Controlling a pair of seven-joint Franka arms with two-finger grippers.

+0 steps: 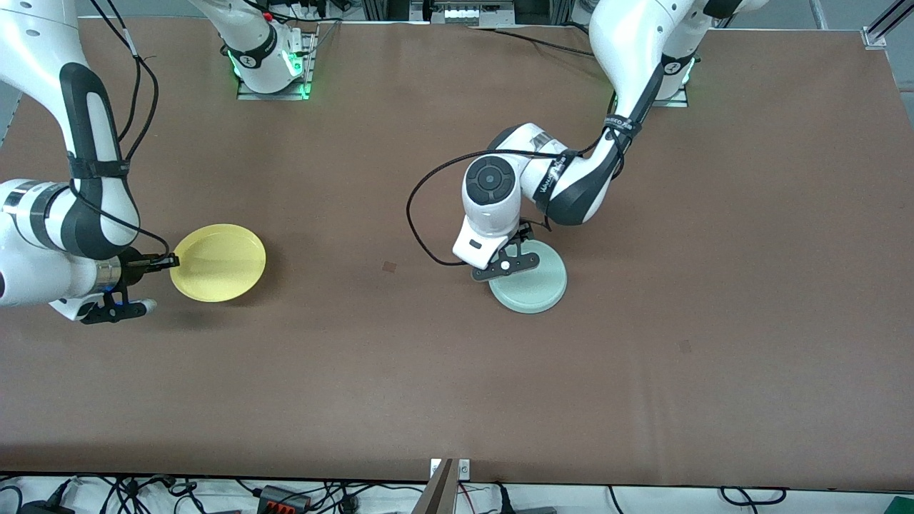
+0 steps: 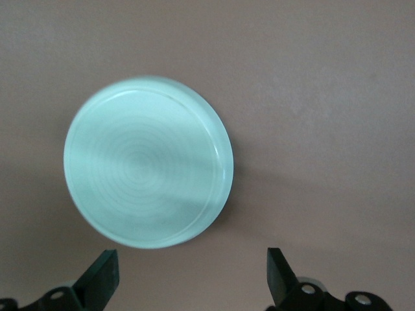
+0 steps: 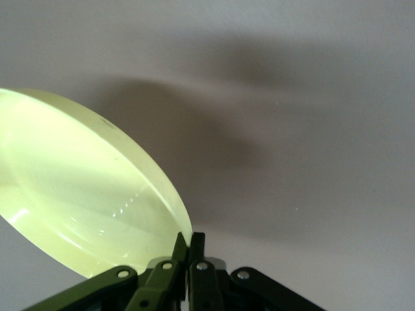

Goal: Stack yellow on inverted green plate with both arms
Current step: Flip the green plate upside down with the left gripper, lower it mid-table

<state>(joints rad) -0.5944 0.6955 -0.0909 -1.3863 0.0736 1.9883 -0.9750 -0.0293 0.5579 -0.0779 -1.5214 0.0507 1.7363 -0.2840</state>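
Observation:
The green plate [image 1: 532, 282] lies upside down on the brown table near its middle, its ringed foot up; it also shows in the left wrist view [image 2: 148, 162]. My left gripper [image 1: 515, 251] hangs well above the plate, open and empty, with its fingertips [image 2: 104, 275] clear of the plate. The yellow plate [image 1: 219, 262] is toward the right arm's end of the table, rim side up, tilted and lifted off the table. My right gripper [image 1: 170, 262] is shut on its rim, and the pinch shows in the right wrist view [image 3: 191, 241] with the yellow plate [image 3: 78, 188].
The brown table [image 1: 457, 371] spreads around both plates. The arm bases stand along the edge farthest from the front camera. Cables lie along the edge nearest to it.

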